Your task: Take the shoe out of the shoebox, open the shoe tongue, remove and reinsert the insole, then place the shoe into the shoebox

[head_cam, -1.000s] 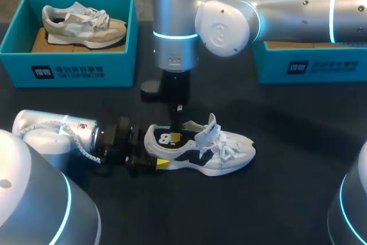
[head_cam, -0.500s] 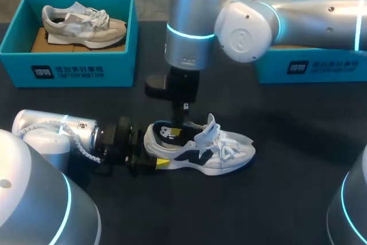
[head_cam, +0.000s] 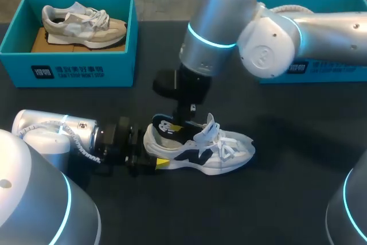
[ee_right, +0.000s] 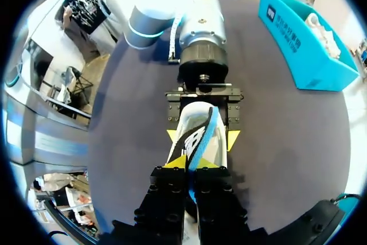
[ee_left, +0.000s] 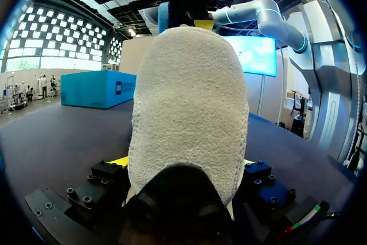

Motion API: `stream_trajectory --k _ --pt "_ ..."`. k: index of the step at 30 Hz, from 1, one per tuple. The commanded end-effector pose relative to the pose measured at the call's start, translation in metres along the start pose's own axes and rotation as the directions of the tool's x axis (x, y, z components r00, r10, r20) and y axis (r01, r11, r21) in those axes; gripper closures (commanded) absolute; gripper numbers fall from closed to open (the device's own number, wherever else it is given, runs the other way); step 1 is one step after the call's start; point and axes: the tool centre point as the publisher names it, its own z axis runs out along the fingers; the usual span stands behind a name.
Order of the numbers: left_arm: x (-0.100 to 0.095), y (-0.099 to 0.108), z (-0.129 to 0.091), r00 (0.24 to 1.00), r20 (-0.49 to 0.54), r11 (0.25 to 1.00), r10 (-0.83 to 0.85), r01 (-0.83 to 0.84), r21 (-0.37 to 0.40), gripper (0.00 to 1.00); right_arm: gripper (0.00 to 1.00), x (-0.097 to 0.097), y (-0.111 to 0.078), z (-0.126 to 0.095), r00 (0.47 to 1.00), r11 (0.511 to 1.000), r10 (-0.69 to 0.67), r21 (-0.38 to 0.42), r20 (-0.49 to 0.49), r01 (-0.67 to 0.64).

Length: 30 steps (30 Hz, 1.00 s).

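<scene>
The white sneaker (head_cam: pixel 215 154) rests on the dark worktop (head_cam: pixel 287 199) at lower centre of the head view, toe pointing right. The left hand (head_cam: pixel 150 150) clamps its heel from both sides. The right hand (head_cam: pixel 178 127), reaching down from above, pinches the black insole (head_cam: pixel 165 130), which stands tilted, partly out of the sneaker's opening. At upper left, a teal shoebox (head_cam: pixel 80 72) holds a beige shoe (head_cam: pixel 83 22).

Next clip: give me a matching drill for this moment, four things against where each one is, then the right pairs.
1 white sneaker
2 beige sneaker
3 insole
4 left arm

A in the left teal box
B on the black table
C jaws clamped on the white sneaker's heel
D partly out of the shoe, in the right arm's jaws

Pairs: 1-B, 2-A, 3-D, 4-C
</scene>
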Motion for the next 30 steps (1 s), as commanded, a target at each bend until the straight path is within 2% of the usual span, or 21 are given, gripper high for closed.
stream_trajectory --k 1,13,25,30 --pt "-0.001 0.003 0.001 1.000 -0.002 1.000 0.000 0.000 -0.001 1.00 1.00 0.005 -0.009 -0.008 1.000 0.995 -0.003 -0.101 0.030 0.006" --pt "-0.001 0.003 0.001 1.000 -0.002 1.000 0.000 0.000 -0.001 1.00 1.00 -0.003 -0.002 -0.024 0.986 0.958 0.002 -0.282 0.165 0.045" --pt "-0.001 0.003 0.001 1.000 -0.002 1.000 0.000 0.000 -0.001 1.00 1.00 -0.013 0.009 -0.039 0.979 0.928 0.022 -0.367 0.204 0.055" --pt "-0.001 0.003 0.001 1.000 -0.002 1.000 0.000 0.000 -0.001 1.00 1.00 -0.016 0.018 -0.040 0.980 0.927 0.001 -0.368 0.198 0.074"
